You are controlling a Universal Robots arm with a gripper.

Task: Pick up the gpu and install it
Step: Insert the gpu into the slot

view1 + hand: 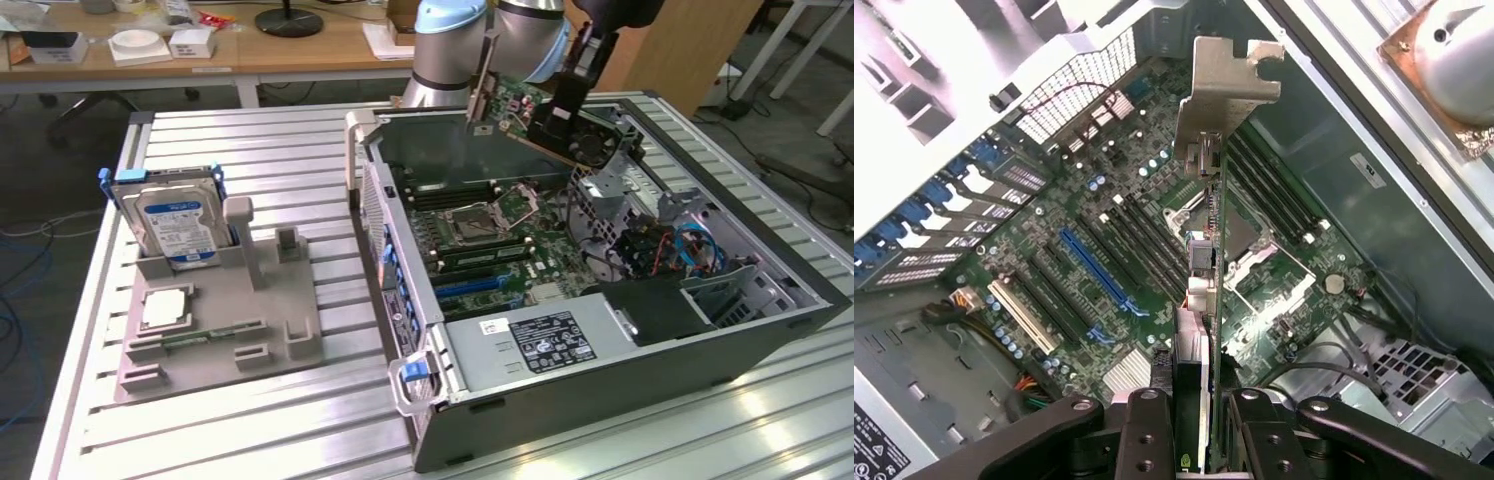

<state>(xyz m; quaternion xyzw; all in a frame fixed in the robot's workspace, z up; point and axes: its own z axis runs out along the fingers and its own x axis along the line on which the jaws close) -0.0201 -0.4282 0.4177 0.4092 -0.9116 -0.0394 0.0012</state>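
**One graphics card held above the open computer case**

One graphics card [554, 125] hangs in the closed jaws of the arm [454, 30], clamped by its upper edge and clear of everything beneath. It is tilted over the far end of the computer case [641, 390], its metal end bracket [478, 95] toward the exterior view's left and its black fan [590, 140] at the exterior view's right, facing the camera. In the wrist view the card is edge-on, two black fingers [1144, 430] pressed on its sides, with the motherboard [1124, 210] below.

The case lies on its side with the panel off. The green motherboard covers its floor, with a square processor socket [487, 213] near the middle and a blue slot [467, 287] nearer the front. A grey power supply [534, 345] with a black label fills the near corner, and blue cables [694, 245] loop in the bay at the exterior view's right.

To the exterior view's left of the case, a grey holder [267, 330] carries a hard drive [174, 225] standing upright in a slot. A small square chip [163, 308] lies flat on it, and a narrow memory stick [214, 330] lies in a groove.

Case and holder both rest on a counter [267, 440] of ribbed metal slats. Behind it stands a wooden desk [307, 55] with white boxes [140, 45] and a round black base [290, 20].
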